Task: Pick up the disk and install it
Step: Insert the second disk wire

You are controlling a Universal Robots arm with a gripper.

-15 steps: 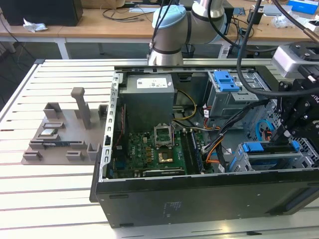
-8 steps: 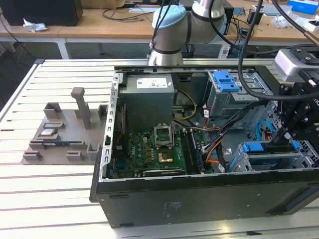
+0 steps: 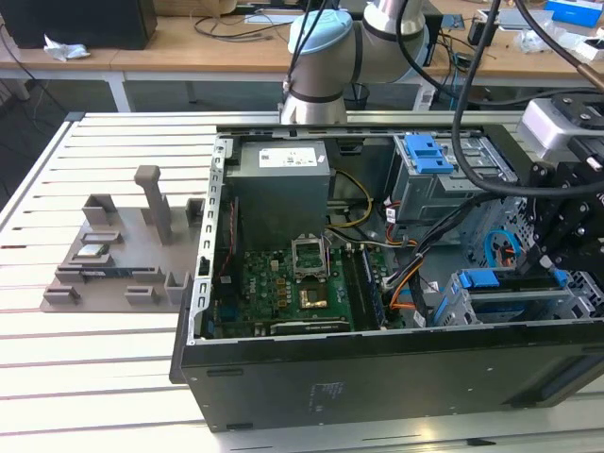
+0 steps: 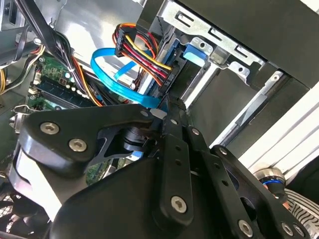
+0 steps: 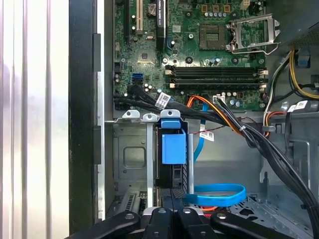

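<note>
Disk: was seen standing on edge in the drive cage, lower centre of the first wrist view, apparently slotted in.
Pincer: was closed on the disk's near edge, presumably to seat it.

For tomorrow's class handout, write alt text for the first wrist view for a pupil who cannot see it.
The disk, on edge with blue rails, sits in a metal drive cage inside an open computer case, the gripper at its near end. Beyond lie a green motherboard, bundled cables and a looped blue cable.
</note>
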